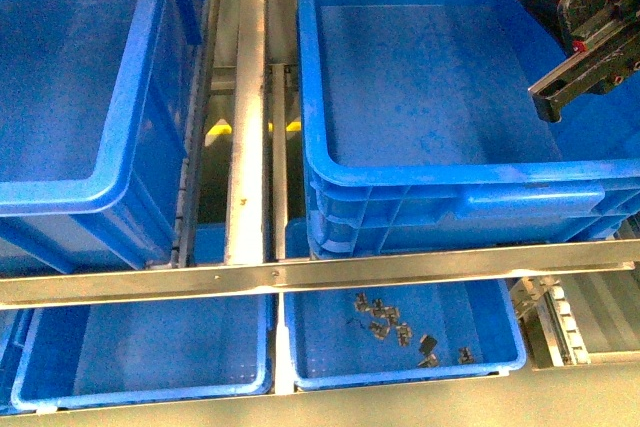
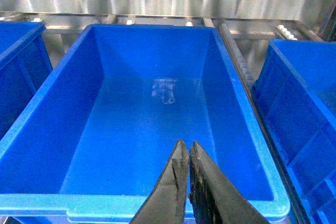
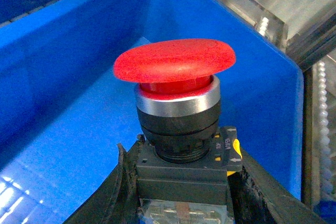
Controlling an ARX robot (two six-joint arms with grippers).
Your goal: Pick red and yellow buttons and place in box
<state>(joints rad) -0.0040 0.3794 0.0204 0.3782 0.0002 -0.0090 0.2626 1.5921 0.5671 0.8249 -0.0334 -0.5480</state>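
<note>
The right pincer (image 3: 184, 195) is clenched on the red button (image 3: 176, 64). Its fingers squeeze the black switch body from both sides, so the mushroom cap stands upright and free above them. Gripping low on the square body probably gives flat faces to hold, where the round cap would slip.

The button hangs over the box (image 1: 450, 175), the big blue bin on the right side of the rack (image 1: 300, 275). It sits inside the line of the rim and above the floor, touching neither. In the front view the right arm reaches in over the box's far right corner, which fits this. Nothing shows on the part of the box floor that is in view.

The carry therefore looks done, and the drop seems to be the step in hand. Letting go from here should land the button inside. It may bounce or roll on the smooth floor, so a lower release would be safer.

The left pincer (image 2: 185, 150) is closed on nothing, fingers pressed together. It hovers over a second bin (image 2: 105, 203), likely parked out of the way.

The yellow button shows in no view and is not yet fetched. Small dark parts (image 1: 395, 327) lie in a shallow tray (image 1: 400, 375) at the rack's near edge, below the box. They are too small to identify.
</note>
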